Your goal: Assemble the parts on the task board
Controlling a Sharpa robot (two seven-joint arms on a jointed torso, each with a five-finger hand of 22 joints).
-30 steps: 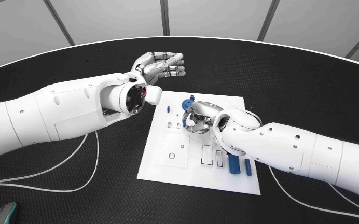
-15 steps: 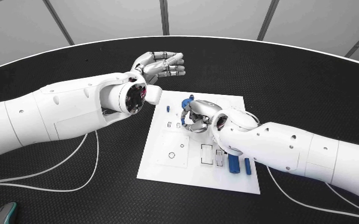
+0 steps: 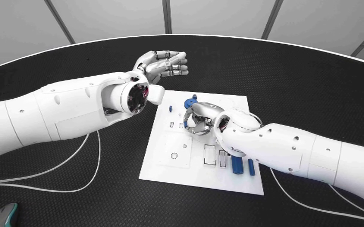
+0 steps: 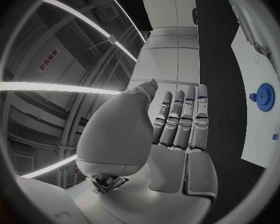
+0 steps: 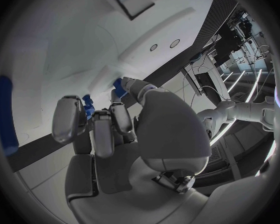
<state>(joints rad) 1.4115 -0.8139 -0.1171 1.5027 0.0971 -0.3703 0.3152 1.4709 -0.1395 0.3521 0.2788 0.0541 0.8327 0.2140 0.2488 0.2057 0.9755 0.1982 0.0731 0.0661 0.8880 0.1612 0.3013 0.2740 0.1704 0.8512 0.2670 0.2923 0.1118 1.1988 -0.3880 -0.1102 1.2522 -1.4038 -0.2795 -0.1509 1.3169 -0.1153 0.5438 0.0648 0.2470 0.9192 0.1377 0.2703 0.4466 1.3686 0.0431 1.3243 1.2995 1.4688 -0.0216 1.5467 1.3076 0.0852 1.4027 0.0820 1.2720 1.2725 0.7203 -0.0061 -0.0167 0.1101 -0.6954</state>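
Seemingly right hand (image 3: 199, 117) pinches a blue part (image 5: 88, 106); left hand (image 3: 161, 65) empty.

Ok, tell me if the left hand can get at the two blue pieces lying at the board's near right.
Probably not easily. The left hand is raised beyond the task board's far edge, and the right arm lies right beside those blue pieces, crowding the approach.

The board (image 3: 182, 158) lay in the middle of the bench (image 3: 303, 85). The right hand (image 3: 199, 119) was over its far half, beside a gear (image 3: 190, 102) near the far edge. Two pegs (image 3: 243, 167) lay near its right edge. The left hand (image 3: 161, 65) hung above the bench behind the board's far left corner.
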